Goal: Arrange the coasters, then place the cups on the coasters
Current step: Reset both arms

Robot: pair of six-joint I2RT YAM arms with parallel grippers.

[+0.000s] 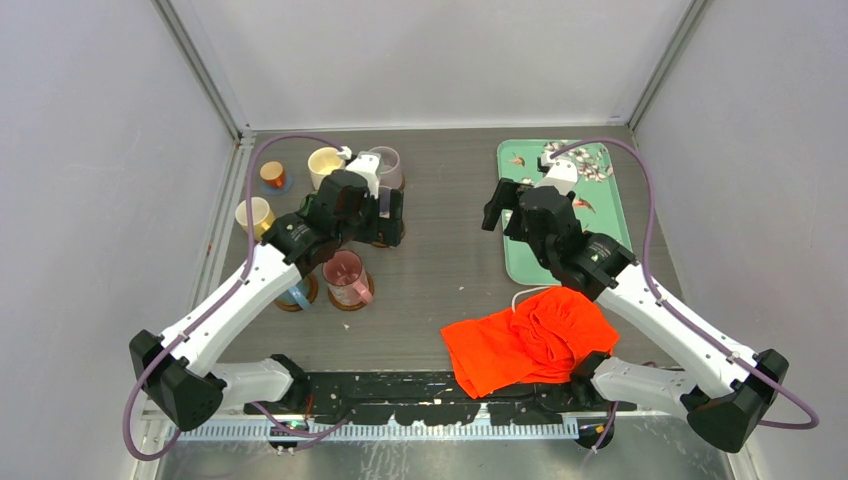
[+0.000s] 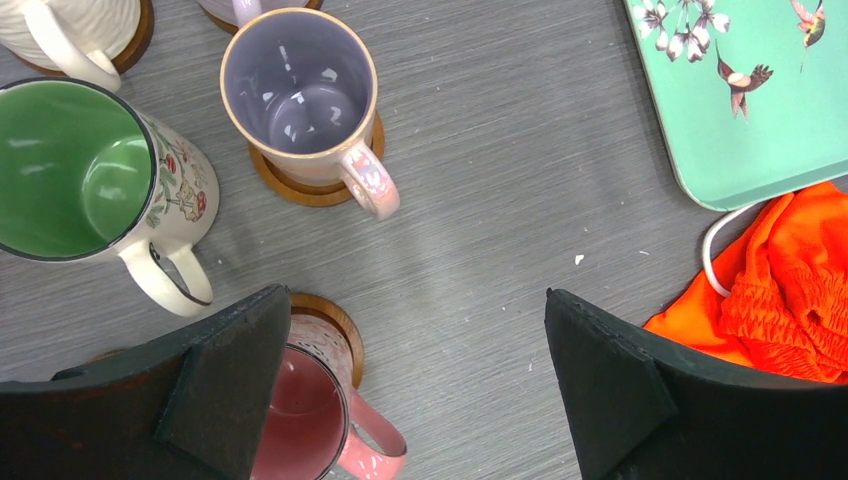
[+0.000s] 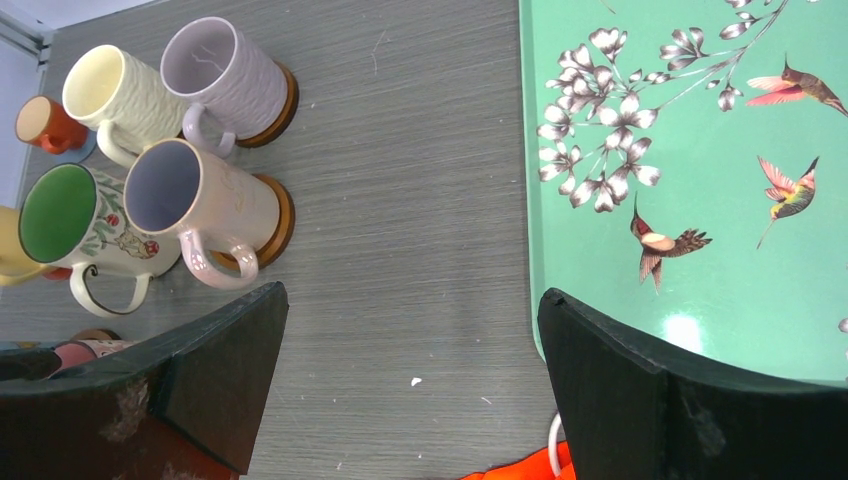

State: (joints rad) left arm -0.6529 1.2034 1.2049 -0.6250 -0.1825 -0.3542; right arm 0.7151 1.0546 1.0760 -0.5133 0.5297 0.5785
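Observation:
Several cups cluster at the left of the table. In the left wrist view a gold-rimmed lilac-inside mug (image 2: 300, 100) stands on a wooden coaster (image 2: 310, 192). Beside it is a green-inside mug (image 2: 75, 175). A pink mug (image 2: 295, 420) sits on another coaster (image 2: 338, 322), partly under my left finger. The right wrist view shows a ribbed lilac mug (image 3: 225, 75) on a coaster (image 3: 287, 105), a cream mug (image 3: 115, 95) and a tiny orange cup (image 3: 45, 125) on a blue coaster (image 3: 86, 150). My left gripper (image 2: 420, 390) hangs open above the cups. My right gripper (image 3: 410, 390) hangs open over bare table by the tray, empty.
A teal floral tray (image 1: 610, 215) lies at the back right, nothing standing on it. An orange cloth (image 1: 525, 340) with a white cord is bunched near the front right, by the right arm. A yellow cup (image 1: 253, 215) stands at the far left.

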